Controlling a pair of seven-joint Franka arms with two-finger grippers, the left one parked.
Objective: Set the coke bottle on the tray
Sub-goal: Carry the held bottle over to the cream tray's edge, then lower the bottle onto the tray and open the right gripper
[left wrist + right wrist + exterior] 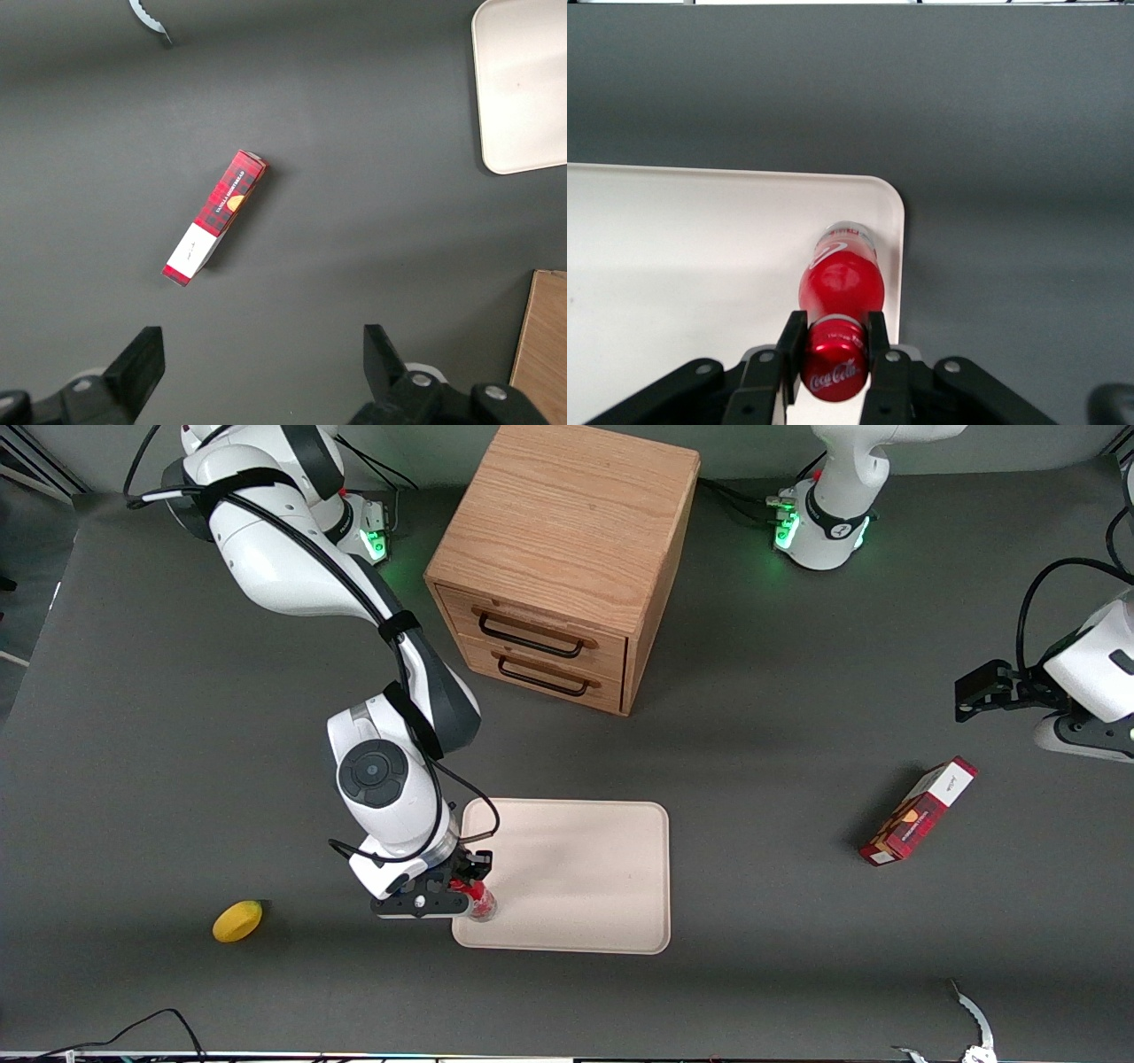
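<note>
Right arm's black two-finger gripper [835,354] clamped on the neck of the small red coke bottle with red cap [840,288] (white script visible on cap). Bottle upright over the corner of the large flat cream tray with low raised rim [585,868], at the edge toward the working arm's end; contact between base and tray cannot be judged. Yellow lemon [236,920] lies on the dark grey table [780,957], near the gripper. Oak two-drawer cabinet [558,558] stands farther from the front camera.
</note>
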